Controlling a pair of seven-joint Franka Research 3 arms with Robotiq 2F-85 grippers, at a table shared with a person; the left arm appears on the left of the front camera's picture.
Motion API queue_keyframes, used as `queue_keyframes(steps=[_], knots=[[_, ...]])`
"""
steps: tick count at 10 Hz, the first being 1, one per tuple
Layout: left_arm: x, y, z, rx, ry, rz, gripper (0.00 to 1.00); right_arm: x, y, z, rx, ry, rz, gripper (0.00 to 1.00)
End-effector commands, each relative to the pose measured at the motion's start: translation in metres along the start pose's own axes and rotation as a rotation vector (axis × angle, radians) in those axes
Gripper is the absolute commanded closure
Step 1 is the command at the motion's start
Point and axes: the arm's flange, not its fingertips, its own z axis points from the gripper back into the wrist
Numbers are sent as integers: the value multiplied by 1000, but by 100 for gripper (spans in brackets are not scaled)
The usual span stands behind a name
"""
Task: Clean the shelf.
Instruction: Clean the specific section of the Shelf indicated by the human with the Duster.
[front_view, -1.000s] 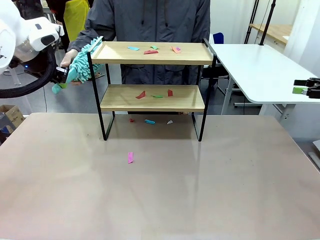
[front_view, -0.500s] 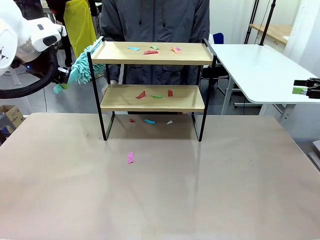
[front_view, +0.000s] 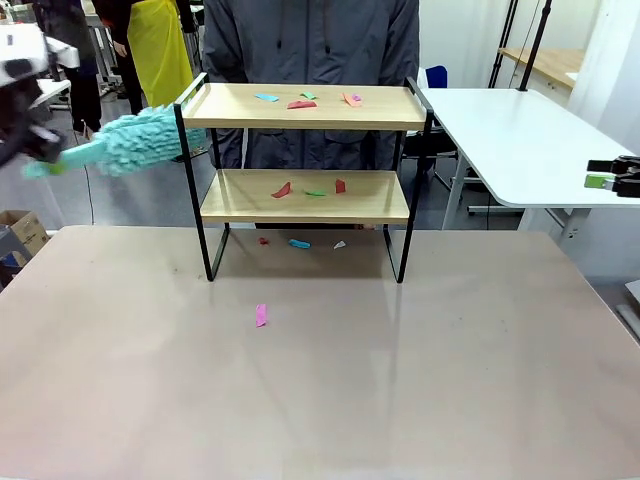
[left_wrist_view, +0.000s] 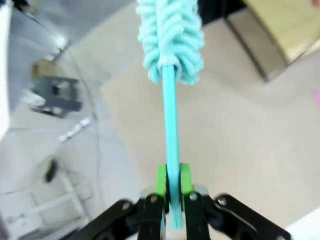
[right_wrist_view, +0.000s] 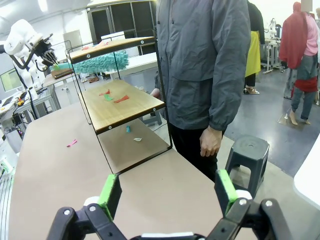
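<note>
left gripper clamps duster beside shelf (paper scraps litter it); right gripper gapes empty.

Table carrying the shelf, which stands ahead and left of the right gripper's spread jaws. Top board: four scraps. Lower board: three. Table beneath: three; a pink scrap lies apart, in front of the shelf.
</note>
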Motion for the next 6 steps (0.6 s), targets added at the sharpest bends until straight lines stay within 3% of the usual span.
queue_keyframes(steps=[1,3,6], knots=[[-29,26,43,2,30,-236,87,3,2,-1,-4,-1,6,0],[-63,48,64,-65,73,-508,87,3,2,-1,-4,-1,6,0],[-88,39,74,-26,192,-854,87,3,2,-1,-4,-1,6,0]])
